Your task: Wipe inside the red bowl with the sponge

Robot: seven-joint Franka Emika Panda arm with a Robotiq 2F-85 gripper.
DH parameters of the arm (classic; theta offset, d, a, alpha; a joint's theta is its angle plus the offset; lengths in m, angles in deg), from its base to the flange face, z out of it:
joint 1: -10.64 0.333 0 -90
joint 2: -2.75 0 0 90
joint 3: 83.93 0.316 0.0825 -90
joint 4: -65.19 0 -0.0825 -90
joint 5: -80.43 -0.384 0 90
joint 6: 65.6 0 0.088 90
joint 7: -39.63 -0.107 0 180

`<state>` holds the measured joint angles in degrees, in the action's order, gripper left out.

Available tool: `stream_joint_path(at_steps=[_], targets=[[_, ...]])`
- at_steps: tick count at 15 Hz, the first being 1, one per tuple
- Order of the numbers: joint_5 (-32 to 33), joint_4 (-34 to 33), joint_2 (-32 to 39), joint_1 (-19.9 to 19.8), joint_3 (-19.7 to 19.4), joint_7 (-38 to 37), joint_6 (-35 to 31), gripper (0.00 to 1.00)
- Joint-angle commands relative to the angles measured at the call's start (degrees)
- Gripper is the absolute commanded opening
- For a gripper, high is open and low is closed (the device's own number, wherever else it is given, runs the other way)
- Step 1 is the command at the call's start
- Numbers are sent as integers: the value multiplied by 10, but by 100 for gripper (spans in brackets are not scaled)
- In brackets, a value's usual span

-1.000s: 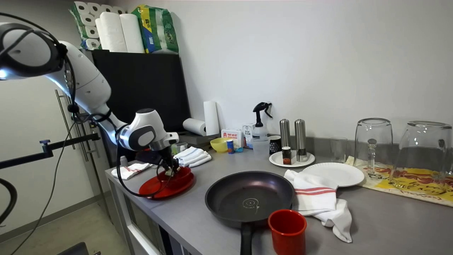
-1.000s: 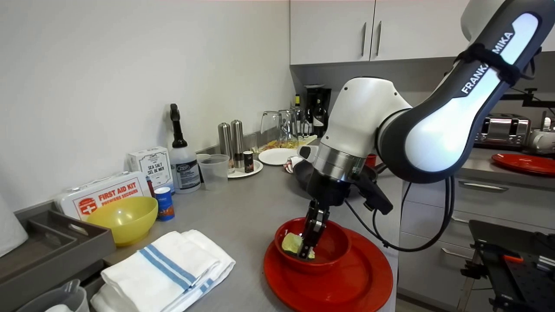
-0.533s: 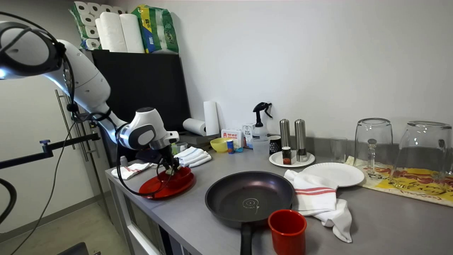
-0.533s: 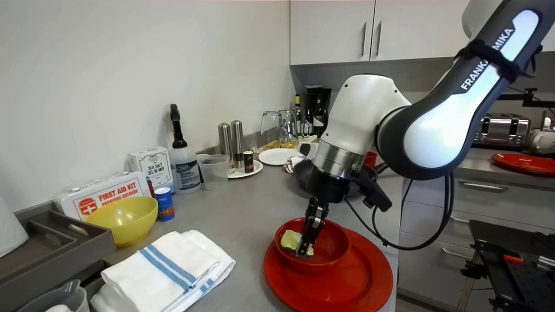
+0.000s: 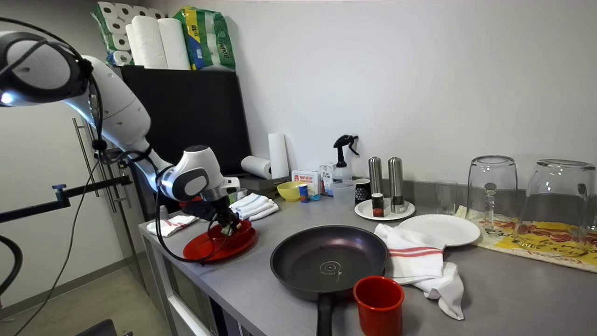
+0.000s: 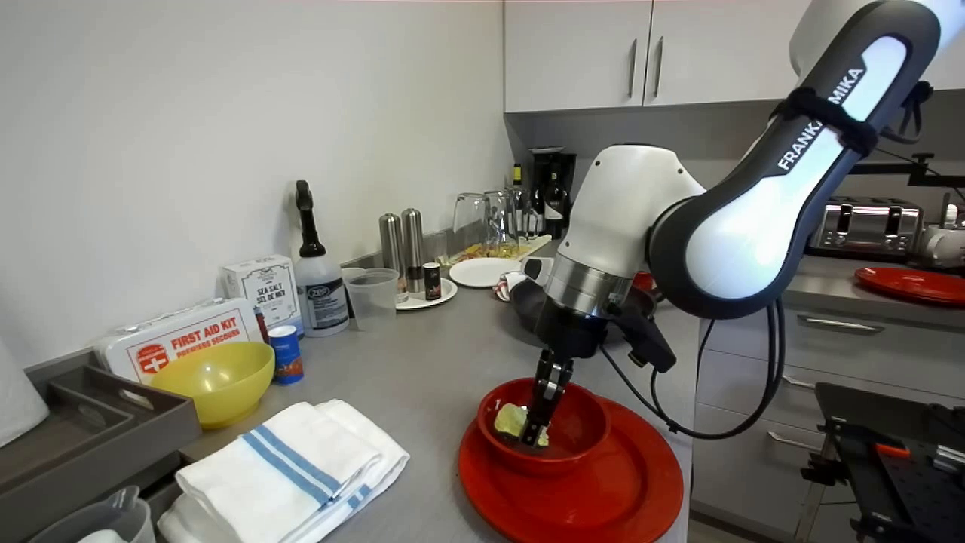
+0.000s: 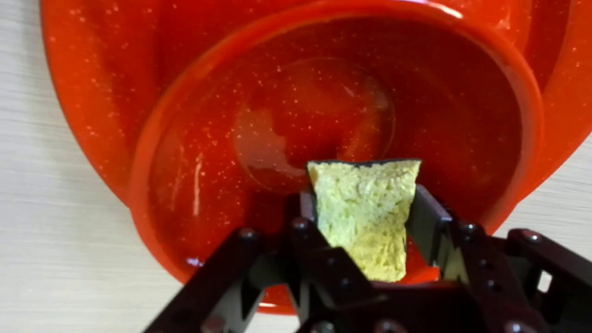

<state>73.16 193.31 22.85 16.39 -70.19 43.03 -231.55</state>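
Against a moment ago, the arm [image 6: 620, 200] sits lower in both exterior views; the sponge [image 7: 363, 222] has shifted slightly inside the red bowl [image 7: 455, 120], which stands on a red plate [image 6: 637, 479]. The gripper [image 7: 366, 208] clamps the sponge between its jaws; the porous face is patchy yellow-green with one dark edge.

A bowl [image 6: 580, 430] is stacked on a plate [image 6: 633, 467], which is set on the worktop [image 6: 437, 369]. In the bowl, a sponge [image 7: 363, 233] is gripped by the pincer [image 7: 369, 210]. In an exterior view, towels [image 6: 301, 467] are laid left of the plate, and a first aid kit [image 6: 200, 328] is placed behind a second bowl [image 6: 219, 385]. In an exterior view, a frying pan [image 5: 326, 254] is set right of the plate, with a cup [image 5: 380, 310] before it.
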Motion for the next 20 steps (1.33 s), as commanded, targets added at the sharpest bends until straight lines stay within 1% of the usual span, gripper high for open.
stream_joint_path(at_steps=[1,5,9,11,13,14,16,19,20], targets=[[4,-12,28,2,-11,-6,-12,25],[31,-16,47,18,-42,-20,-11,25],[68,-24,45,49,-81,-52,-1,25],[89,-29,42,67,-102,-76,19,25],[102,-30,36,79,-115,-97,42,25],[117,-30,35,89,-126,-108,43,25],[166,-27,32,115,-158,-130,46,25],[292,-23,28,174,-229,-177,63,25],[326,-25,28,185,-242,-192,69,25]])
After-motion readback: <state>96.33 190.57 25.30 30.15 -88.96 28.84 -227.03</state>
